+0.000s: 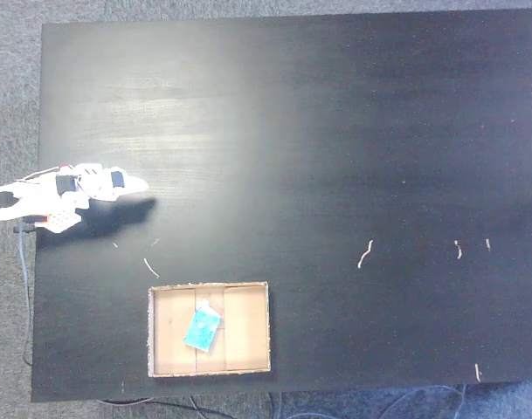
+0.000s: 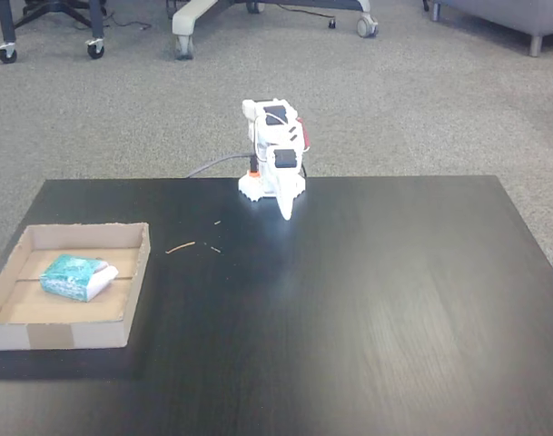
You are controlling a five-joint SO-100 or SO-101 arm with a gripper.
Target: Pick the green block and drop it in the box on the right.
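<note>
The green block [image 1: 201,329] lies flat on the pale floor of the tan cardboard box [image 1: 210,286], near its middle; in the other fixed view the block [image 2: 70,276] rests inside the box [image 2: 67,333] at the table's left front. My white arm is folded at the table's edge, well away from the box. Its gripper [image 1: 140,184] points along the table with the fingers together and nothing between them; seen from the front, the gripper [image 2: 286,212] hangs tip-down just above the tabletop.
The black table [image 1: 353,131] carries a few pale scraps [image 1: 364,254] [image 2: 180,246]. Chair wheels [image 2: 94,47] and grey carpet lie beyond the far edge. A cable [image 1: 24,288] runs down from the arm's base.
</note>
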